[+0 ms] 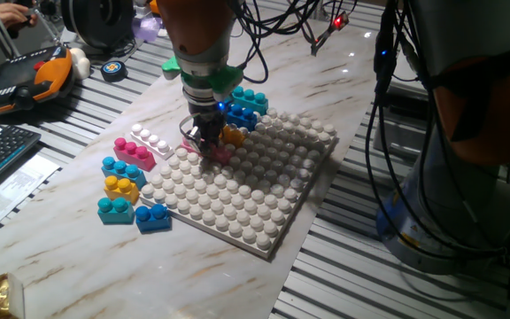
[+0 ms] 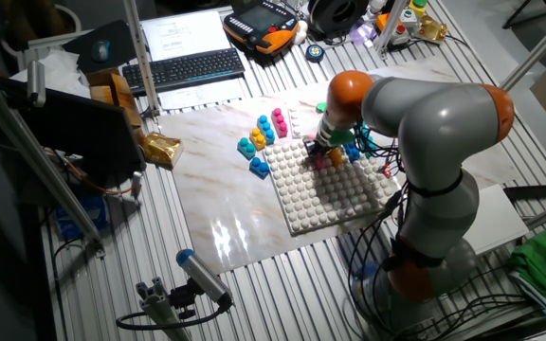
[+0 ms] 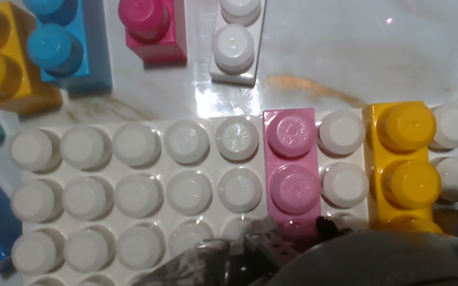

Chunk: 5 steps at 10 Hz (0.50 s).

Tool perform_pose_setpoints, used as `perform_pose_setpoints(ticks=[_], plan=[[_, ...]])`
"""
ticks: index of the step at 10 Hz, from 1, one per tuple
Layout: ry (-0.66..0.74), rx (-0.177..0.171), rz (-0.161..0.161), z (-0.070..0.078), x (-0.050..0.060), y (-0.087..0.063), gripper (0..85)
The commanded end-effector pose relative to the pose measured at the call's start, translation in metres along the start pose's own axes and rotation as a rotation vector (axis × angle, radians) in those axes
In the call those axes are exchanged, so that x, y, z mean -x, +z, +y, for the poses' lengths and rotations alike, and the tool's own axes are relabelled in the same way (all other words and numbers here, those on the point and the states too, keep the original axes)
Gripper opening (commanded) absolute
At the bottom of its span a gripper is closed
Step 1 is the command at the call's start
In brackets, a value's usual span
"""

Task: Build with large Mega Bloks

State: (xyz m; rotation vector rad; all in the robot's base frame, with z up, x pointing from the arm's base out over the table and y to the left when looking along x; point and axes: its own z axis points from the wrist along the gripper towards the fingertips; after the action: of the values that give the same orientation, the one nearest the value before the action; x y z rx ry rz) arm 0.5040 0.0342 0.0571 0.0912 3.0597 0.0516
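One arm reaches straight down over the far left edge of our baseplate [image 1: 264,208], wrist vertical. We see the gripper [image 1: 209,144] low on the pink brick [image 3: 293,171], which sits on the baseplate beside the orange-yellow brick [image 3: 404,167]. Whether its fingers clamp that brick, we cannot tell.

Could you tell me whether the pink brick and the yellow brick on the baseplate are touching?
Apart: the hand view shows white studs between the pink brick and yellow brick.
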Motion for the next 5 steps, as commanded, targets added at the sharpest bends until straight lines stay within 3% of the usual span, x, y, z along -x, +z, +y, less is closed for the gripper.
perform_pose_setpoints(ticks=[1, 3, 4, 5], plan=[[-0.001, -0.003, -0.004, 0.0006, 0.0011, -0.0027, 10.3], [0.01, -0.017, -0.025, 0.0025, 0.0017, -0.006, 36.3], [0.011, -0.02, -0.028, 0.0023, 0.0016, -0.0069, 44.3], [0.011, -0.023, -0.033, 0.0024, 0.0017, -0.0076, 45.0]])
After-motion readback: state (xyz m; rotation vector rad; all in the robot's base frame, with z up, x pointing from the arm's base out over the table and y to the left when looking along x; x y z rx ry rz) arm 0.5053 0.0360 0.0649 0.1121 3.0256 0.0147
